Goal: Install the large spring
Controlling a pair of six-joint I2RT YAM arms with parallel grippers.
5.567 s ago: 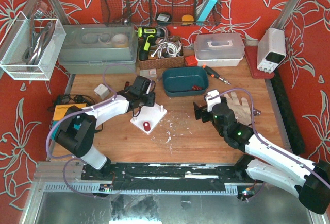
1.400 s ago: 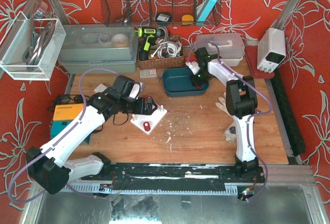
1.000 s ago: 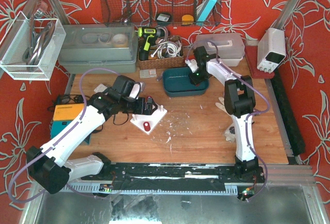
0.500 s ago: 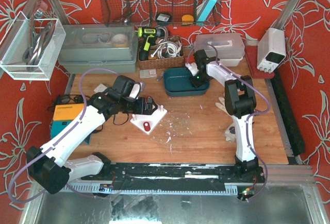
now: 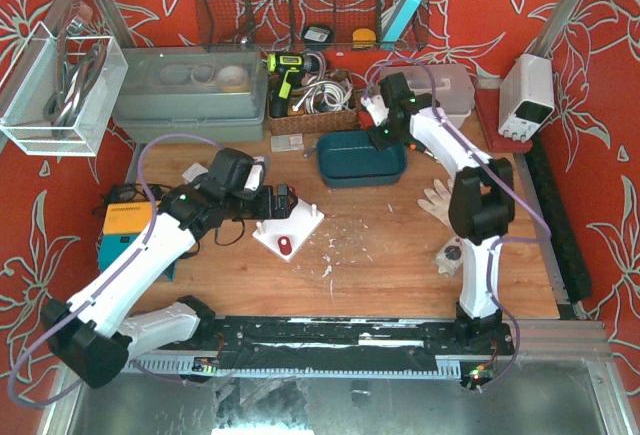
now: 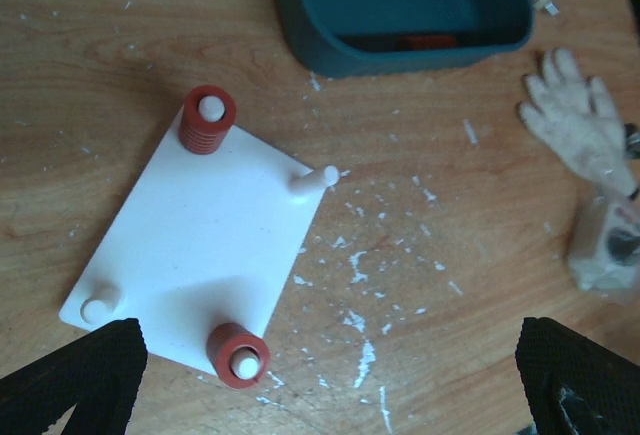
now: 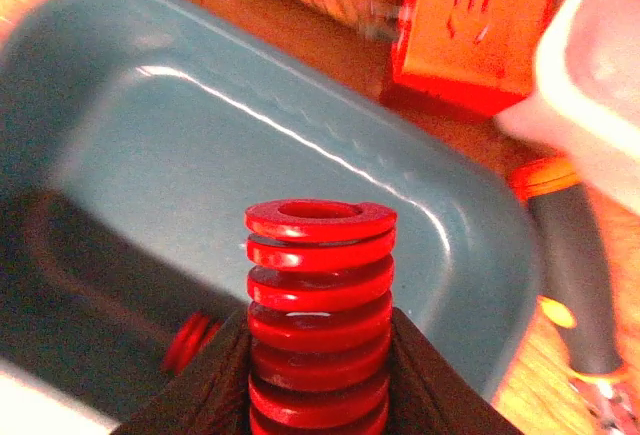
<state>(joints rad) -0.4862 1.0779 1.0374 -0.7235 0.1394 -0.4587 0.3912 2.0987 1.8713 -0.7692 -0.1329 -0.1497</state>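
Note:
My right gripper [image 7: 320, 355] is shut on the large spring [image 7: 320, 285], a fat red coil held upright between the dark fingers. It hangs over the teal bin [image 7: 300, 125], where another red spring [image 7: 188, 341] lies in shadow. From above, the right gripper [image 5: 380, 127] is at the bin's [image 5: 362, 160] far rim. The white plate [image 6: 200, 245] carries a red spring [image 6: 208, 120] on one peg, a second red spring [image 6: 237, 355] on another, and two bare pegs [image 6: 318, 177]. My left gripper [image 6: 330, 375] hovers wide open above the plate [image 5: 290, 227].
A white glove [image 5: 437, 195] and a small bagged part [image 5: 450, 255] lie right of the plate. A wicker basket of cables [image 5: 315, 105], a lidded plastic box [image 5: 425, 95] and a power supply [image 5: 525, 95] line the back. A red block [image 7: 470, 25] sits behind the bin.
The right gripper closed on the large spring inside the bin and lifted it up toward the bin's far rim. The left arm drew back slightly to the left.

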